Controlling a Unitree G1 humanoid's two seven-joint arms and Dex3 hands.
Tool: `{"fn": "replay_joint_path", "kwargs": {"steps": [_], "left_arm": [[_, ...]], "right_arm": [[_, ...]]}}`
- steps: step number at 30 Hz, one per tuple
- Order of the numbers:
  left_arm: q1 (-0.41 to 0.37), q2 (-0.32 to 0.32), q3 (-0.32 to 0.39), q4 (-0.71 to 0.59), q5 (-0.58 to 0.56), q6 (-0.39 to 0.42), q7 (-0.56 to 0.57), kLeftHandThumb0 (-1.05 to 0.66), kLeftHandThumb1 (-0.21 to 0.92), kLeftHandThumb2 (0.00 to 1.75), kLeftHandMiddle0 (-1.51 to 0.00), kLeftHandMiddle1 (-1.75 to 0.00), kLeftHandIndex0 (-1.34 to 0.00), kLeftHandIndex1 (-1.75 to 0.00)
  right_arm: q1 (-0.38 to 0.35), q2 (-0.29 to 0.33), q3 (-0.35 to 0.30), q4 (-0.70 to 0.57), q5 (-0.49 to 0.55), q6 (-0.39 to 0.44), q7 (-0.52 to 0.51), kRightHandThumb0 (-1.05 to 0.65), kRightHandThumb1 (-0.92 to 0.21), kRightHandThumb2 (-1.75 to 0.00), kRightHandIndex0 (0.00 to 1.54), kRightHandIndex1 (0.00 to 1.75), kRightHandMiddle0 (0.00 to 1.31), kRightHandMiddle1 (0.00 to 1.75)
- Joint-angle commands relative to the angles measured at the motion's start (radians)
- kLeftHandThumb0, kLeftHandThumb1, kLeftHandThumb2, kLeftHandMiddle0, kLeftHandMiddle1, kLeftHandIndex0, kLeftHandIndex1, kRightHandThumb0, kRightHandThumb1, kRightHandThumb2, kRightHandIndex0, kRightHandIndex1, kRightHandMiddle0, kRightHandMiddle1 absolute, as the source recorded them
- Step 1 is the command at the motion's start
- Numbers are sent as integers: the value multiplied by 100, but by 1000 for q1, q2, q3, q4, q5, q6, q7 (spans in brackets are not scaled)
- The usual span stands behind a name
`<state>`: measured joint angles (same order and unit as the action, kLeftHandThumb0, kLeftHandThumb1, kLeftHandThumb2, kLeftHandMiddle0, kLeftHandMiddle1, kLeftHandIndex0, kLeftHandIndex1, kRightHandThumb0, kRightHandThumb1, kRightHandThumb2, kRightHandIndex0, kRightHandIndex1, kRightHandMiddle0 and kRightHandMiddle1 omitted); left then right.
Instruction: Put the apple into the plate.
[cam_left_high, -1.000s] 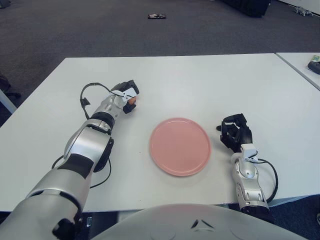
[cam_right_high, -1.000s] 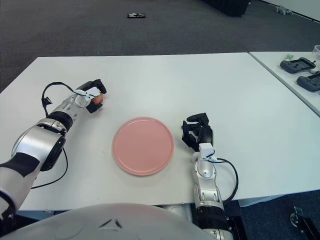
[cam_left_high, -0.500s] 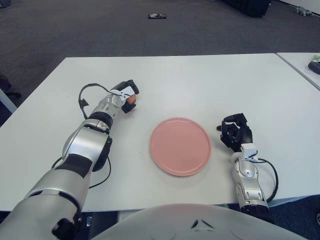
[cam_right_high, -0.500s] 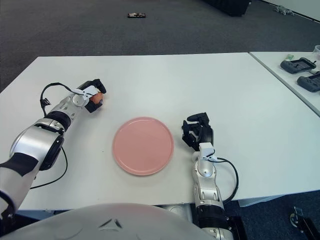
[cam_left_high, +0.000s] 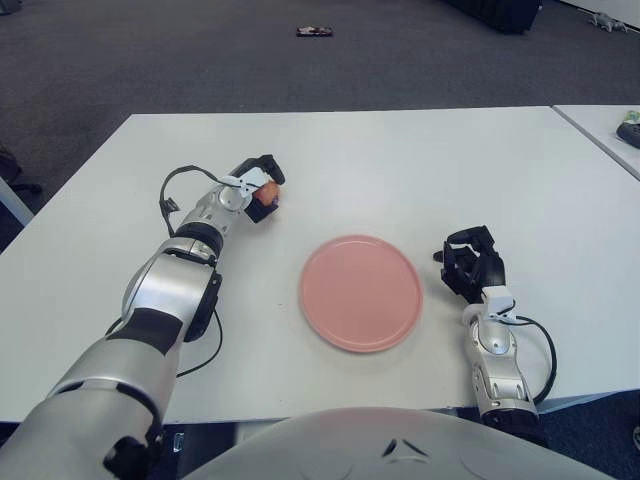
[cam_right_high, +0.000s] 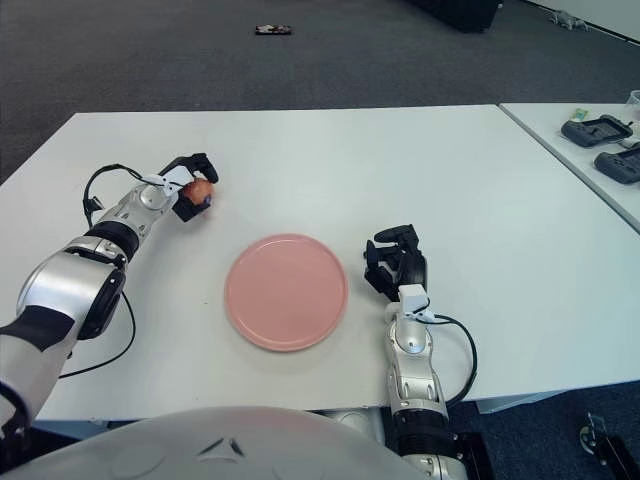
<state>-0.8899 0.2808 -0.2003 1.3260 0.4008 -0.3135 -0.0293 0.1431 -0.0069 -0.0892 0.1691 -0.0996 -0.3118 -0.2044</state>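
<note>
The apple (cam_right_high: 200, 188) sits well to the left of the pink plate (cam_right_high: 286, 291) and farther back on the white desk (cam_left_high: 400, 160), a small round reddish-orange fruit with no long axis to speak of; which way its stem points cannot be made out, since the dark fingers cover part of it. The left robot hand (cam_right_high: 190, 184) is curled around that apple, one finger (cam_right_high: 197, 160) arching over the top and the others tucked against its near side, so the fruit is clamped in the grasp, low over the desk; whether it touches the surface cannot be told. The silver left forearm (cam_left_high: 205, 215) runs back from the apple toward the near left edge, a black cable (cam_left_high: 170, 190) looping off its wrist. The plate lies flat with nothing on it, apart from the apple and apart from both hands. The right robot hand (cam_left_high: 472, 262) shows just to the right of the plate, dark fingers loosely bent and holding nothing. No brand, label or readable writing appears on the apple, the plate or the hands
</note>
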Motion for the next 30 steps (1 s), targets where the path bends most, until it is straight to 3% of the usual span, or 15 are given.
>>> {"fn": "replay_joint_path", "kwargs": {"steps": [1,23,30], "left_arm": [[-41,18,19,-37,-24,-48,-8,0,7,156,-84,-162,-57,-175],[38,5,69,-230,-132,-327,-55,0,7,158,-83,-165,-57,-175],[149,-36,37,-397,-146,-392,-98,0,6,159,-84,-166,-58,-175]], "right_arm": [[-7,-1,-7,1,-2,20,-5,-37,-77,-73,59,119,28,175],[0,-1,2,-22,2,24,10,-36,-80,-69,56,117,26,175],[-3,2,3,-18,0,25,7,-36,-80,-69,55,116,26,175]]}}
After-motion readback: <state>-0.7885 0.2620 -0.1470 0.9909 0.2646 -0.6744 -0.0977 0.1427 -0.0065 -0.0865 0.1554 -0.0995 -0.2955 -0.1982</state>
